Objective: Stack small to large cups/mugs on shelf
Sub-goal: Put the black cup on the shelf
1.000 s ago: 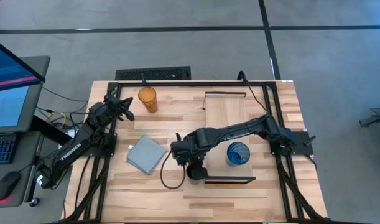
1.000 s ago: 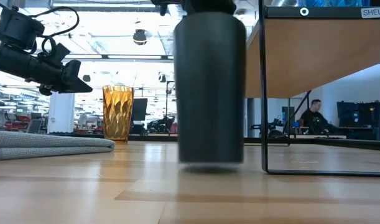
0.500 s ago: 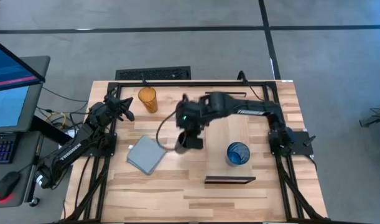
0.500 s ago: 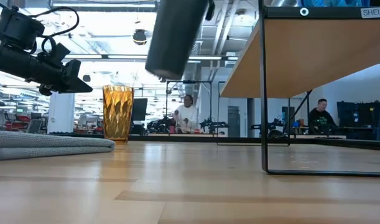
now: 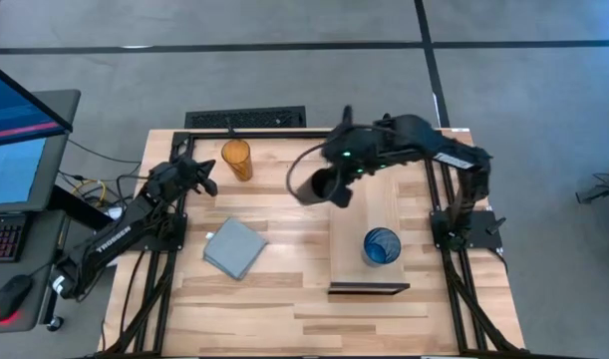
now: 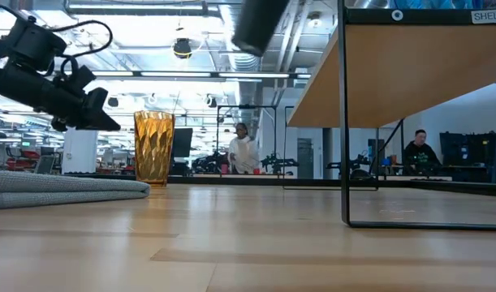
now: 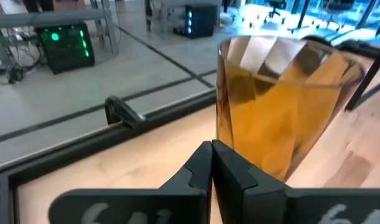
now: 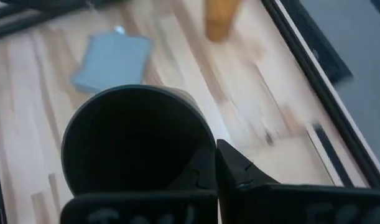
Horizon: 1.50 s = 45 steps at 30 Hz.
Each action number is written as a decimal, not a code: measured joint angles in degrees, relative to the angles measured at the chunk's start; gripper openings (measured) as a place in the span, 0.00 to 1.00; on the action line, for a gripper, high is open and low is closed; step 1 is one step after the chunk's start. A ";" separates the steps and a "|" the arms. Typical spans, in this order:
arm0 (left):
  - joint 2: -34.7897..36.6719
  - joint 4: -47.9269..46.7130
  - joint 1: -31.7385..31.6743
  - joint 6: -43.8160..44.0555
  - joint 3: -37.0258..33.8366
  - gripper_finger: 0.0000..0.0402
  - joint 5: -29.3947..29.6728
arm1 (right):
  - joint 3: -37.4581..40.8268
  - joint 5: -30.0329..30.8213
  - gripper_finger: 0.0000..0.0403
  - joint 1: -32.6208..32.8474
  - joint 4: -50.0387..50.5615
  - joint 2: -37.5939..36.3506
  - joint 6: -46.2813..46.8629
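Note:
My right gripper (image 5: 341, 187) is shut on the black cup (image 5: 317, 185), raised high above the table just left of the shelf (image 5: 356, 214). The cup also shows at the top of the low view (image 6: 260, 23). The short blue cup (image 5: 381, 245) stands on the shelf board near its near end. The amber tumbler (image 5: 236, 160) stands upright on the table at the far left. My left gripper (image 5: 208, 182) is shut and empty, and the left wrist view (image 7: 212, 148) shows it just short of the tumbler (image 7: 283, 118). My right gripper (image 8: 216, 163) holds the black cup (image 8: 137, 140) by its rim (image 8: 205, 140). One finger seems to be inside the mouth and one outside, pinching the wall. The cup is lifted clear of the table and tilted, with its open mouth toward the wrist camera.
A grey-blue folded cloth (image 5: 234, 247) lies on the table left of centre, near the left arm. The shelf's dark end brackets (image 6: 342, 113) stand up from the table. People show in the room beyond the table (image 6: 242, 150).
My right gripper has lifted the black cup off the table by the shelf's near end. It has carried the cup up and toward the far edge. The cup stood upright on the table a second ago and now hangs tilted high above it.

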<state>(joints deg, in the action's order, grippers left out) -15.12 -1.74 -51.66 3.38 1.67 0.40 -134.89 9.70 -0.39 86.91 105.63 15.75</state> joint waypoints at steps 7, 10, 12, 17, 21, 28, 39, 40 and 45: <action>-2.92 0.01 0.00 -2.23 0.00 0.00 0.02 | 0.56 0.85 0.01 1.53 3.11 -3.78 10.03; -3.42 0.02 0.00 -2.27 0.00 0.00 0.00 | 0.54 0.86 0.01 2.16 3.10 -4.40 12.97; -3.80 0.02 0.00 -2.27 0.00 0.00 0.04 | 0.52 0.98 0.01 2.49 3.10 -4.06 14.14; -3.75 0.07 0.00 -2.29 0.00 0.00 0.13 | 2.58 1.54 0.01 2.09 2.91 -3.41 14.44; -3.75 0.07 0.00 -2.29 0.00 0.00 0.26 | 6.76 1.84 0.01 1.13 3.18 -3.19 14.69; -3.75 0.09 0.00 -2.33 0.00 0.00 0.28 | 10.46 0.84 0.01 0.51 3.09 -6.82 17.42; -3.75 0.13 0.00 -3.65 0.00 0.00 0.33 | 14.09 0.84 0.01 2.22 2.94 -14.18 22.49; -3.75 0.15 0.00 -3.65 0.00 0.00 0.33 | 16.01 0.61 0.01 2.14 3.13 -15.10 22.83; -3.75 0.13 0.00 -3.44 0.00 0.00 0.31 | 25.91 -0.01 0.01 2.13 3.31 -20.07 25.24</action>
<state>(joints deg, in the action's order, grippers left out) -18.87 -1.61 -51.66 -0.07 1.67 0.71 -108.98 9.69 1.74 90.22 85.56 40.99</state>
